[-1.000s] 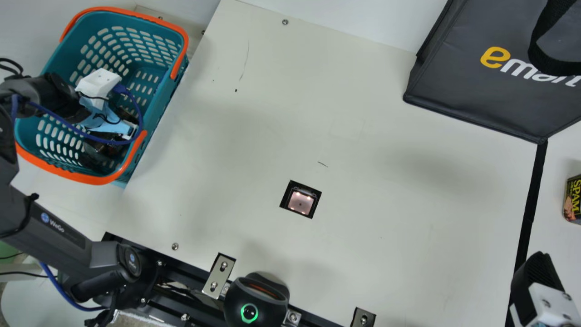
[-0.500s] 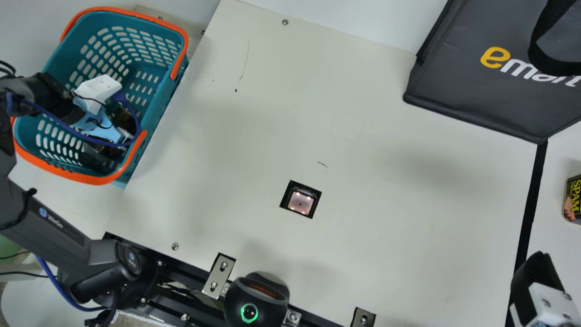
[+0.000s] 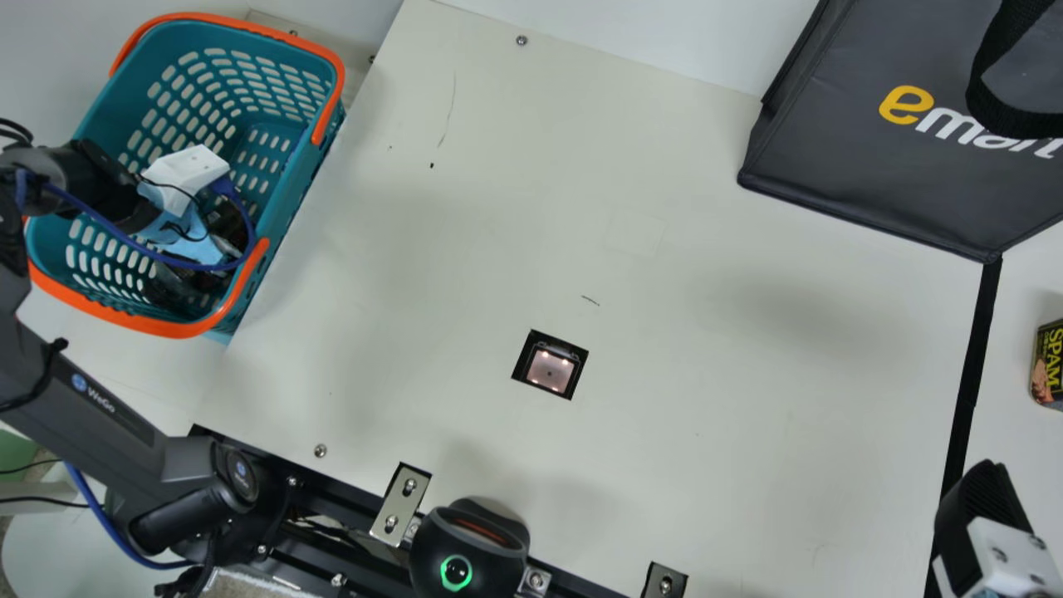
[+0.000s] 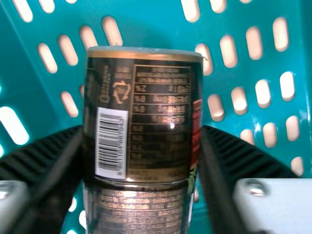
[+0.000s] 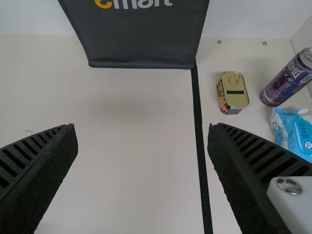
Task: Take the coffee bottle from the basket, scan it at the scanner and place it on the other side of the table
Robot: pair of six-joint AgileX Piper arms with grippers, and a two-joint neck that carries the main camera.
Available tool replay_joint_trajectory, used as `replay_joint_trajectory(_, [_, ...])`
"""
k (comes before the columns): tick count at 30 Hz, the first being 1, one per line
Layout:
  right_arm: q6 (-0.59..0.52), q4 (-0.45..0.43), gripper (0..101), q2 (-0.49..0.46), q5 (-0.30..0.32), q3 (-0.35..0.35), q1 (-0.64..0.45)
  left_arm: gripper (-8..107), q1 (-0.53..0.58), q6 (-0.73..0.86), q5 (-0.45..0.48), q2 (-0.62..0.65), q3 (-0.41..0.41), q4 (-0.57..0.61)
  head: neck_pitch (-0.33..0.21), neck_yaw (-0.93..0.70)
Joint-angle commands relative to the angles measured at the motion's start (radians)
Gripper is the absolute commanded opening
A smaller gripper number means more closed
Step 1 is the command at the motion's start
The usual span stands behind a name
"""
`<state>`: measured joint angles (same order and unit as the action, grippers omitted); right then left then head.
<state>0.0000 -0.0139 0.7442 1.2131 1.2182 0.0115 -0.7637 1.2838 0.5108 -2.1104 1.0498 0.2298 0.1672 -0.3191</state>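
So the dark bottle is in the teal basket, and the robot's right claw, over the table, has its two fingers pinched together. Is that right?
Not quite: the right wrist view shows the fingers of the right claw, over the table, standing wide apart. The dark bottle is in the teal basket.

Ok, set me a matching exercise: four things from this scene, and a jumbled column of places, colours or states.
1. Coffee bottle
2. Basket
3. Square scanner window
4. Tin

A. Lit up pinkish
B. Across the black strip from the scanner window
C. Between the jaws of the left gripper
D. Teal and orange

Right pairs: 1-C, 2-D, 3-A, 4-B
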Motion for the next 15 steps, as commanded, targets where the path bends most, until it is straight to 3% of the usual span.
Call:
replay_joint_trajectory(1, [0.0,0.0,95,0.0,0.0,0.0,0.0,30,0.002,0.002,-0.001,0.008,-0.002,0.012,-0.029,-0.002])
replay_joint_trajectory(7, [0.0,0.0,95,0.0,0.0,0.0,0.0,-8,0.009,-0.013,0.007,0.049,-0.011,0.053,-0.029,-0.002])
replay_joint_trajectory(15, [0.0,0.0,95,0.0,0.0,0.0,0.0,-8,0.032,-0.093,-0.008,0.126,-0.043,0.062,-0.029,-0.002])
